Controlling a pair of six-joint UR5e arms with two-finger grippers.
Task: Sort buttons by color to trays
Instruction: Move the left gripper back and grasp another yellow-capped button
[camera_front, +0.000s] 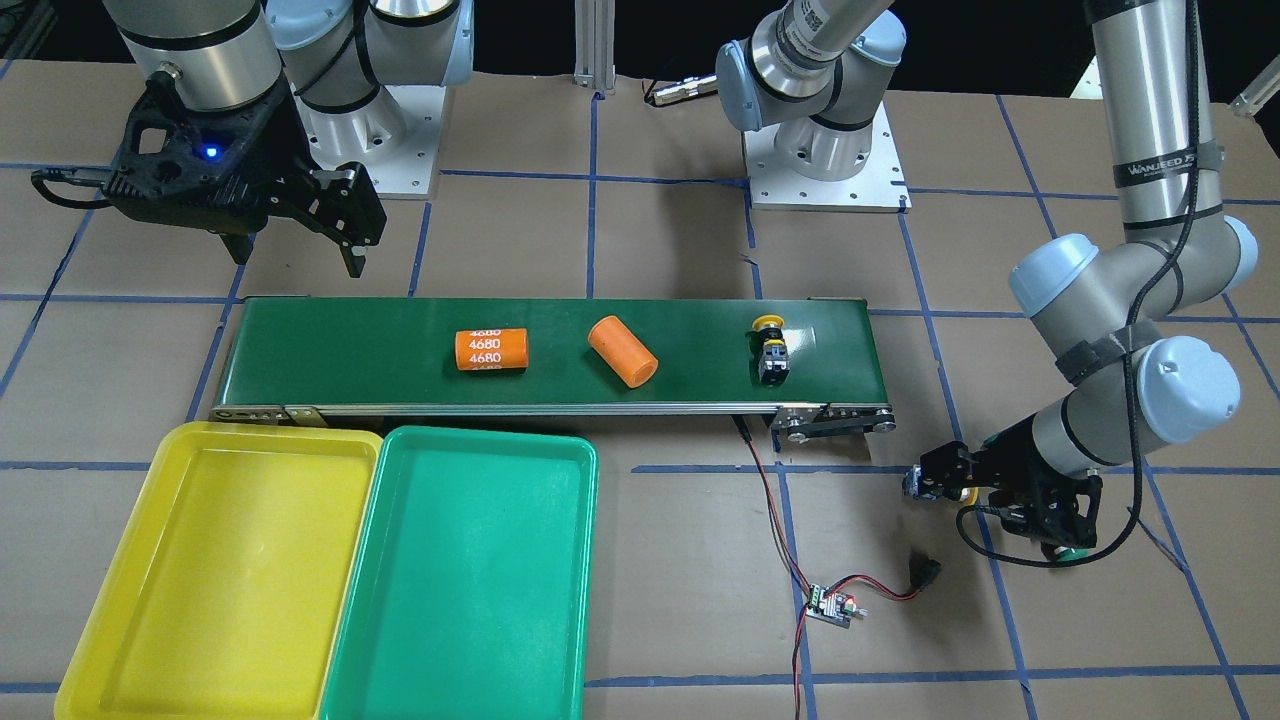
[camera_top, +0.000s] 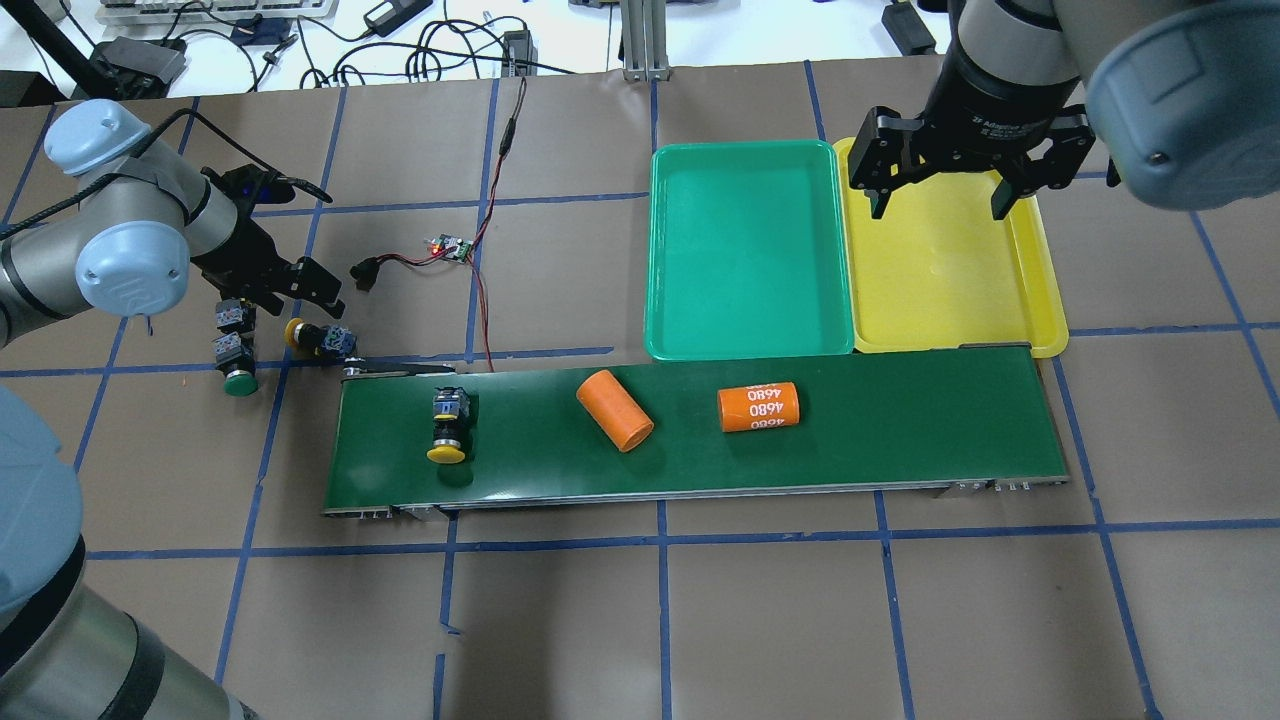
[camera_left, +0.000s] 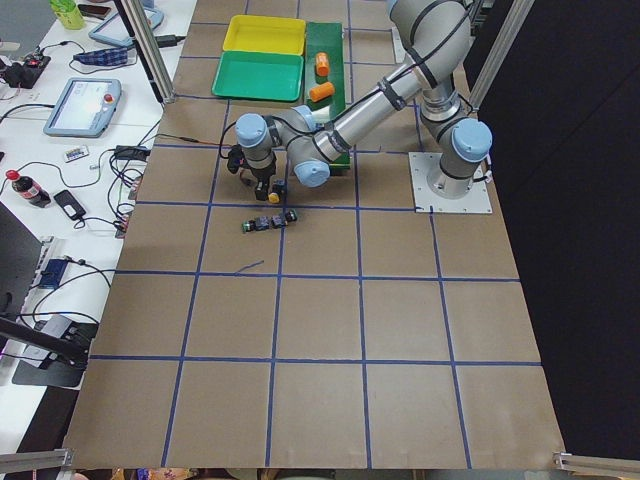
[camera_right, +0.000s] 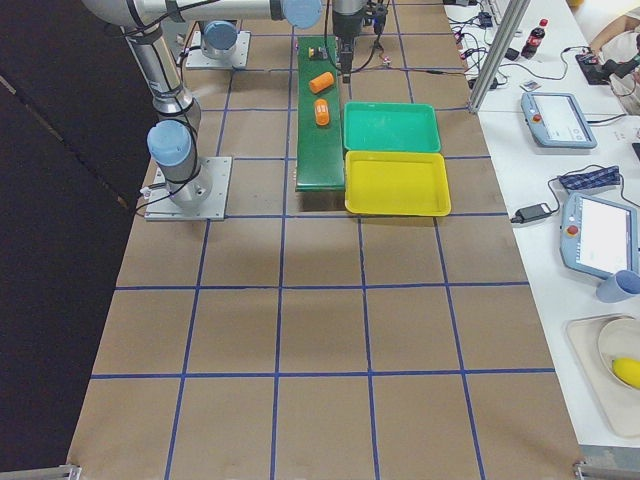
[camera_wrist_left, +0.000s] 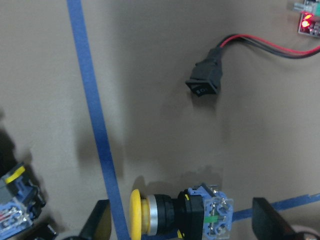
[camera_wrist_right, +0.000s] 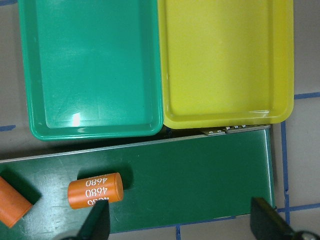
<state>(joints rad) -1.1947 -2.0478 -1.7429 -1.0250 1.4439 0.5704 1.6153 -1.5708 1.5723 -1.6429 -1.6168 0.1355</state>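
Surface: brown papered table (camera_top: 760, 600) gridded in blue tape, with a dark green conveyor belt (camera_top: 900, 420) across it.

Left gripper (camera_wrist_left: 184, 227): open, low over a yellow button (camera_top: 318, 338) lying on its side on the table just off the belt's end. In the wrist view the fingers (camera_wrist_left: 97, 225) stand at 9 and 3 o'clock of it, the cap pointing to 9.

Right gripper (camera_top: 940, 210): open, empty, hovering above the yellow tray (camera_top: 950, 290). It and the green tray (camera_top: 745, 250) are both empty.

Other buttons: a second yellow button (camera_top: 447, 425) on the belt, a green button (camera_top: 235, 365) at 9 o'clock of the first.

Recommendation: closing now would pinch cap against contact block, and the domed cap may slip. A quarter turn of the wrist onto the black body looks safer. Lift straight up, clear of the neighbouring buttons.
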